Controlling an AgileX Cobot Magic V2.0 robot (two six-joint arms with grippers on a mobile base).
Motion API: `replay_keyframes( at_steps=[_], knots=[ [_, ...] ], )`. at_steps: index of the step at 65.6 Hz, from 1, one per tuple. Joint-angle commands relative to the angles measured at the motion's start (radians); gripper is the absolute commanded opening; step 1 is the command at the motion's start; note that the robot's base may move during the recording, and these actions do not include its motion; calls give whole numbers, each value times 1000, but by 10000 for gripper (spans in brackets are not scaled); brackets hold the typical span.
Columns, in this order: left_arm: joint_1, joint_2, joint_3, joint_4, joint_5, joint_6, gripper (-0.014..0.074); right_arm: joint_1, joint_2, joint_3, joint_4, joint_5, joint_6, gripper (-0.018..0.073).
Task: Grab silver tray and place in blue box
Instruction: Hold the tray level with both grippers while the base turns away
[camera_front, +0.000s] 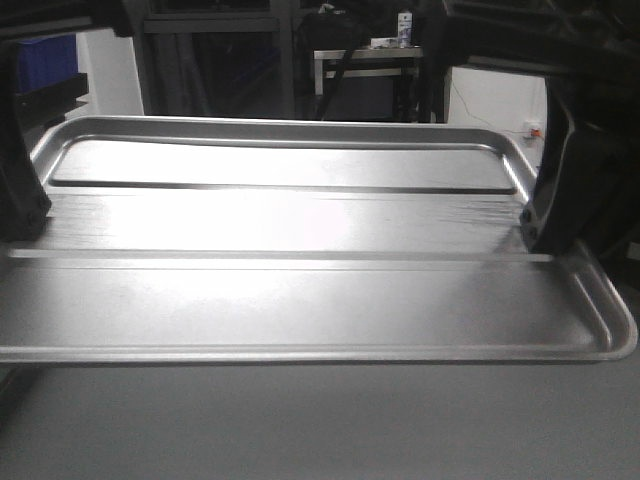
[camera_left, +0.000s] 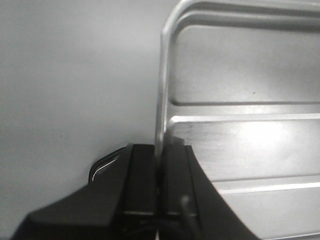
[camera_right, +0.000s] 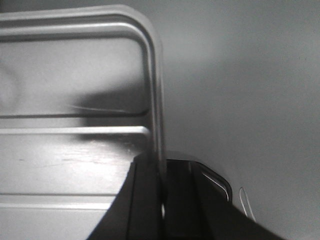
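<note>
silver tray (camera_front: 300, 215), left pincer (camera_left: 159, 156), right pincer (camera_right: 163, 172) clamping rims

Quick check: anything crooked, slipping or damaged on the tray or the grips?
Nothing stands out. The shiny rectangular silver metal tray looks level, empty and undented in the front view; the left gripper and the right gripper are each shut squarely on an opposite short rim.

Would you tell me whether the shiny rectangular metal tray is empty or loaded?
Empty: the shiny rectangular metal tray shows only bare metal and ridges.
</note>
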Motion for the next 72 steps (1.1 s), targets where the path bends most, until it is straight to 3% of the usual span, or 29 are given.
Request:
replay_keyframes(
  at_steps=[1, 72],
  knots=[
    [-5, -24, -25, 29, -1, -8, -104, -3, -25, -28, -45, 1, 2, 60],
    [-5, -24, -25, 25, -1, -8, -104, -3, -25, -28, -45, 12, 2, 60]
  ],
)
